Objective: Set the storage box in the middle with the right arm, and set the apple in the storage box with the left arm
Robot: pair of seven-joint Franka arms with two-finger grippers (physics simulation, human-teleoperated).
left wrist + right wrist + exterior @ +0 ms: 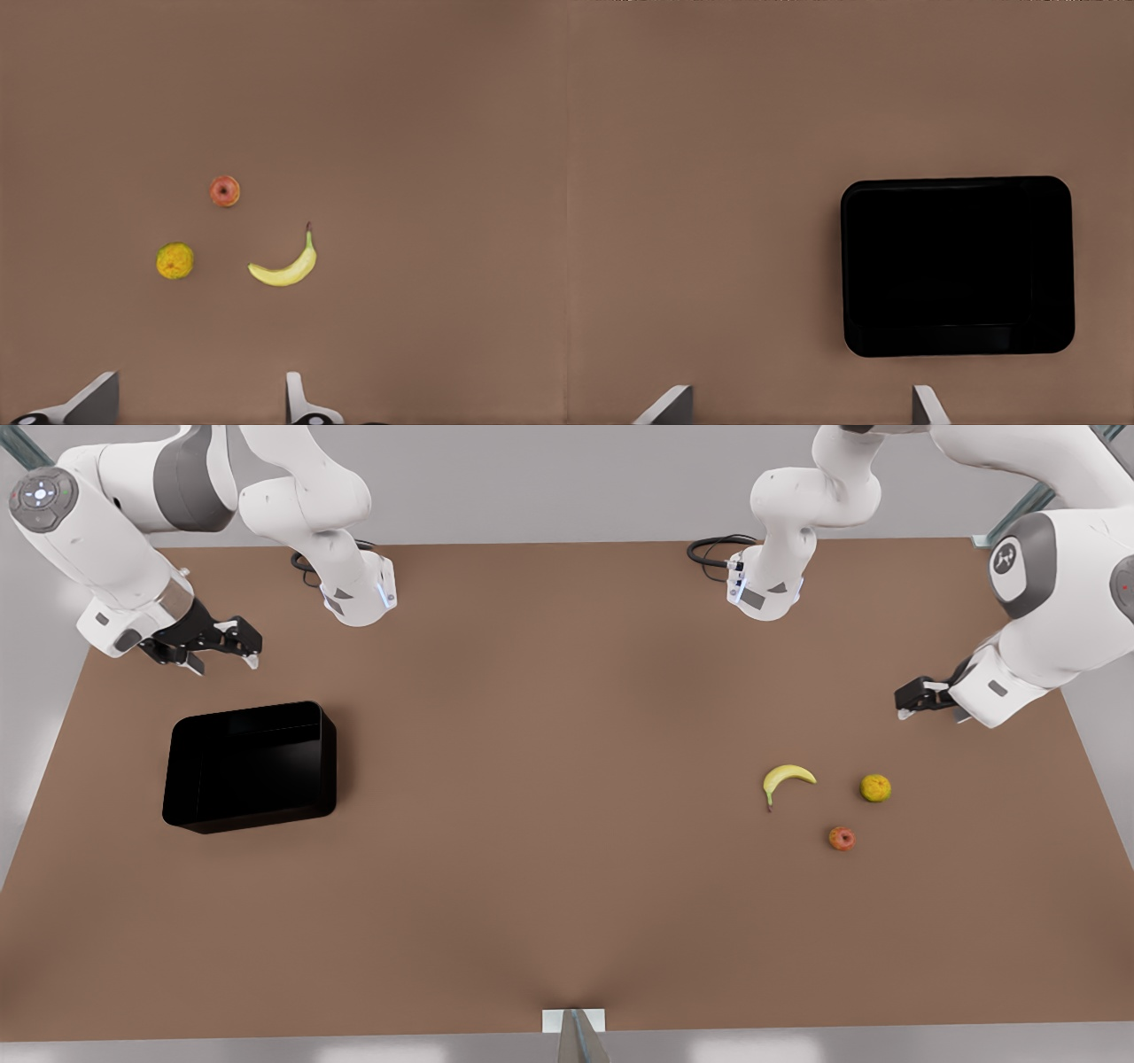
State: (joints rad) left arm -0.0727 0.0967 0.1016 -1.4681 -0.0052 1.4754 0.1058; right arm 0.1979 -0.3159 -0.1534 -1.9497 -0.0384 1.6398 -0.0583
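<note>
The glossy black storage box sits empty on the brown table at the front view's left; it also appears in the right wrist view. My right gripper hovers open above the table just behind the box, its fingertips spread wide. The small red-orange apple lies at the front view's right, and the left wrist view shows it too. My left gripper hangs open in the air behind the fruits, its fingers apart and empty.
A banana and a yellow-orange round fruit lie close to the apple, each apart from it. The brown table is bare between the box and the fruits. Both arm bases stand along the far edge.
</note>
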